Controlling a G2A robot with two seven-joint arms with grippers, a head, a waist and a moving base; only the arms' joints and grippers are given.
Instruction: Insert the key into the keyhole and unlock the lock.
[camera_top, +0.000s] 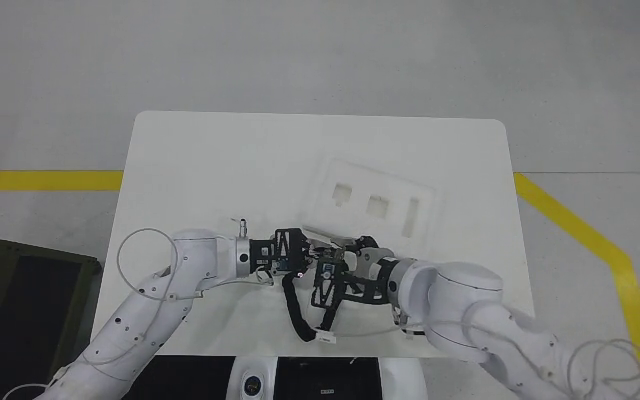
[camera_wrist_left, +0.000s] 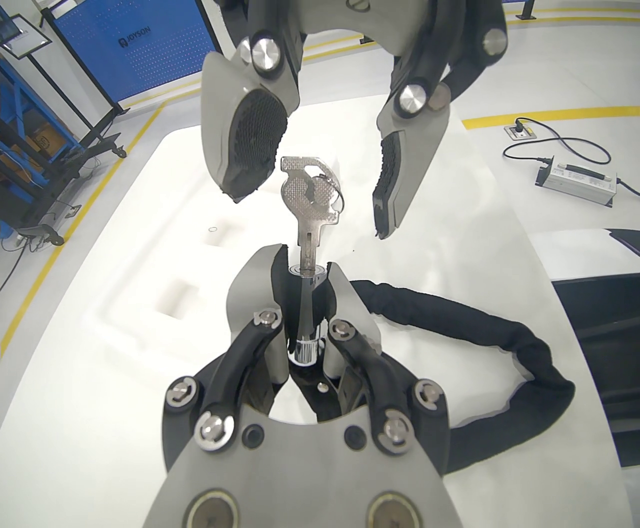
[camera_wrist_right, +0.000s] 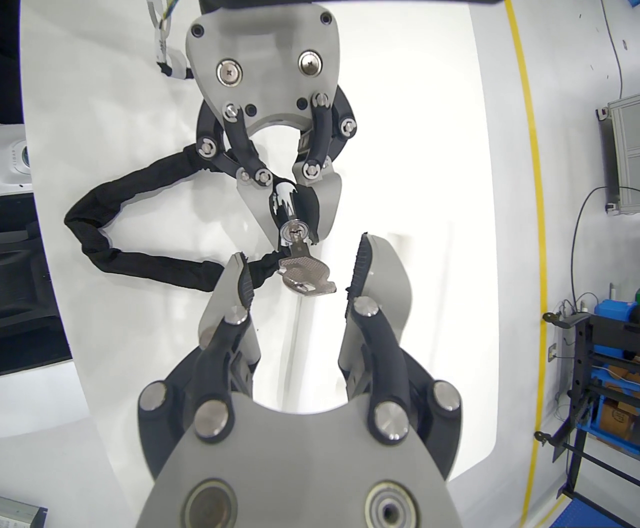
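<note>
A silver key (camera_wrist_left: 310, 192) stands with its blade in the keyhole of a chrome lock cylinder (camera_wrist_left: 305, 345). My left gripper (camera_wrist_left: 305, 260) is shut on that lock, whose black sleeved chain (camera_wrist_left: 525, 350) loops away over the table. My right gripper (camera_wrist_right: 302, 247) is open, one finger on each side of the key's head (camera_wrist_right: 306, 277), and neither pad touches it. The keyhole face (camera_wrist_right: 292, 231) points toward the right gripper. In the top view the left gripper (camera_top: 296, 252) and the right gripper (camera_top: 328, 272) meet nose to nose near the table's front middle.
A white foam tray (camera_top: 375, 205) with three recesses lies just behind the grippers on the white table (camera_top: 200, 170). The chain's loop (camera_top: 297, 320) hangs toward the front edge. Yellow floor lines run beside the table.
</note>
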